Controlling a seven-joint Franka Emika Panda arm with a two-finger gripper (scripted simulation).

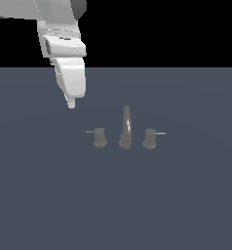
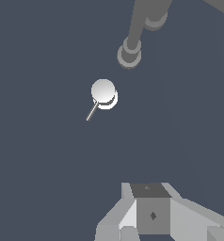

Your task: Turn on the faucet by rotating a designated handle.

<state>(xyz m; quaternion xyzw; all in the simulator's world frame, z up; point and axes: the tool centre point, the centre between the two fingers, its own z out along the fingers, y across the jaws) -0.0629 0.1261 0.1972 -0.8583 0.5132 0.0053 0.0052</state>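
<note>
the pincer (image 1: 71, 103) hangs above and well apart from the handle (image 1: 99, 137) (whether wide or narrow i cannot tell), which sits on the bench (image 1: 40, 195) at the exterior view's left of the faucet (image 1: 126, 128), presumably lining up a descent onto its lever.

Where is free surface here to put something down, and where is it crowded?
Crowded only in the row: left-pointing handle, spout, twin knob. Bare surface lies in front of that row and beyond each rod. The hand hangs above, toward the exterior view's left.
</note>
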